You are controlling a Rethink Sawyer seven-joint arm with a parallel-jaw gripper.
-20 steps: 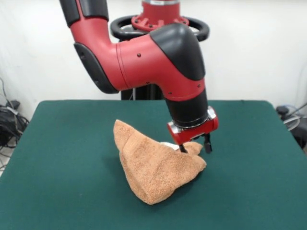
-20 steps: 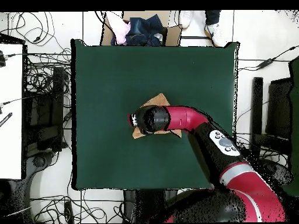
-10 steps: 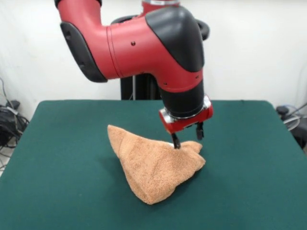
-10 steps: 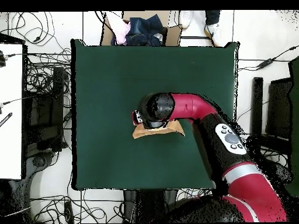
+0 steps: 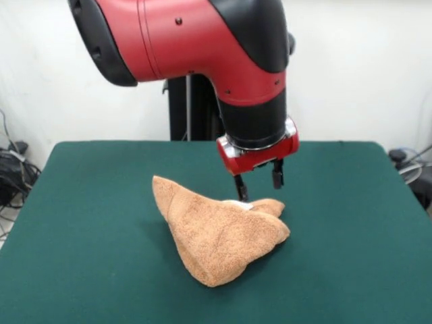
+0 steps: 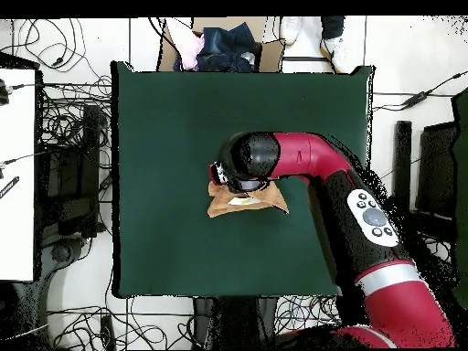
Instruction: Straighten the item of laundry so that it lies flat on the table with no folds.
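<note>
The item of laundry (image 5: 216,233) is a light orange-tan towel, crumpled into a folded heap near the middle of the green table (image 5: 94,202). A bit of white shows at its top right (image 5: 237,203). My gripper (image 5: 258,183) hangs open just above the heap's far right corner, holding nothing. Its left finger (image 5: 241,188) ends close over the cloth, and I cannot tell if it touches. In the overhead view the towel (image 6: 245,205) pokes out from under the red arm (image 6: 302,164), which hides the gripper.
Green table (image 6: 164,119) surface surrounds the towel on all sides. A person's legs (image 6: 311,41) and a dark bundle (image 6: 219,46) show beyond the table's top edge in the overhead view. Cables (image 6: 73,137) lie on the floor beside the table.
The gripper has risen off the towel's right corner and drawn slightly forward and left in the front view. The towel's left peak shifted a little left, then the heap stayed put.
</note>
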